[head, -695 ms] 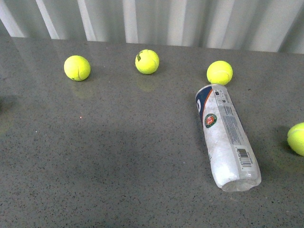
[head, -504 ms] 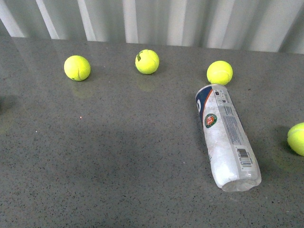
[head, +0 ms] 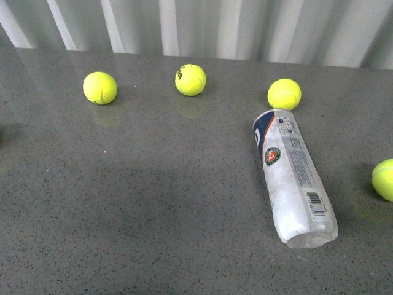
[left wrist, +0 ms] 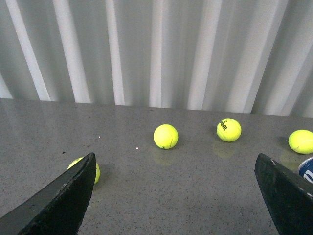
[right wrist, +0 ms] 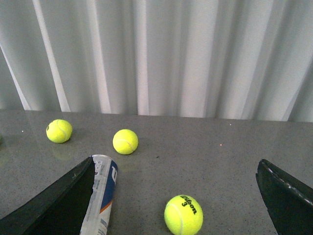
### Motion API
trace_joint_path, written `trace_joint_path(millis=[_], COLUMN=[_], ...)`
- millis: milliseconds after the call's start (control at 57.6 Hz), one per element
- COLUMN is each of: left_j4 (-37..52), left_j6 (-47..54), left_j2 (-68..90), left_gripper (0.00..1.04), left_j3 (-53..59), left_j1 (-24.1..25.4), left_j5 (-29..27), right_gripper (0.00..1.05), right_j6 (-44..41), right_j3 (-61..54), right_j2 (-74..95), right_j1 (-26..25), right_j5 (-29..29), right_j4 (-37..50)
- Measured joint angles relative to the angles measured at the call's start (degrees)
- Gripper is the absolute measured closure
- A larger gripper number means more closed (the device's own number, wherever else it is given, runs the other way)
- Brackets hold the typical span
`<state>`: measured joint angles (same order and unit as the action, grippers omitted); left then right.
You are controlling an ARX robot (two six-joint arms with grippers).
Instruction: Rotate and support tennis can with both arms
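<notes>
The tennis can (head: 293, 177) lies on its side on the grey table, right of centre, its navy-labelled end pointing to the back and its clear end toward the front edge. Neither arm shows in the front view. In the left wrist view my left gripper (left wrist: 176, 196) is open over bare table, and only a sliver of the tennis can (left wrist: 308, 169) shows at the picture's edge. My right gripper (right wrist: 176, 196) is open too; the tennis can (right wrist: 100, 196) lies beside one finger (right wrist: 54, 205), and a tennis ball (right wrist: 184, 214) sits between the fingers, further off.
Three yellow-green tennis balls stand in a row at the back: one (head: 99, 87), another (head: 190, 79) and a third (head: 284, 93) just behind the can's far end. One more ball (head: 384, 179) sits at the right edge. A white corrugated wall (head: 196, 24) closes the table's back.
</notes>
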<state>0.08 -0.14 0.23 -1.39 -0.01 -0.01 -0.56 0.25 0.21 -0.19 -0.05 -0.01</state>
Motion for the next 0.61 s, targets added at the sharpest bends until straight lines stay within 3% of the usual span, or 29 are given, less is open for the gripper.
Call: trace_joint_path(millis=[313,417,486,608], left_j4=[0.0,0.0,-0.04,-0.04], left_j6=[0.0,0.0,0.0,0.0], left_j2=[0.0,0.0,-0.04,-0.02], left_gripper=[0.07,0.07,0.07,0.07], left_j3=[0.0,0.0,0.0,0.0], left_j1=[0.0,0.0,0.0,0.0], left_j5=[0.0,-0.07,0.09,0.0], right_gripper=[0.07,0.07,0.07,0.07], right_j6=[0.0,5.73,7.37,10.82], right_j3=[0.0,6.34,11.87,22.82], right_j2=[0.02,10.4,21.49,40.37], right_j1=[0.02,2.67,-0.46,-6.34], right_j5=[0.07,15.06,19.67,15.3], right_j4=[0.0,-8.81,-3.72,7.63])
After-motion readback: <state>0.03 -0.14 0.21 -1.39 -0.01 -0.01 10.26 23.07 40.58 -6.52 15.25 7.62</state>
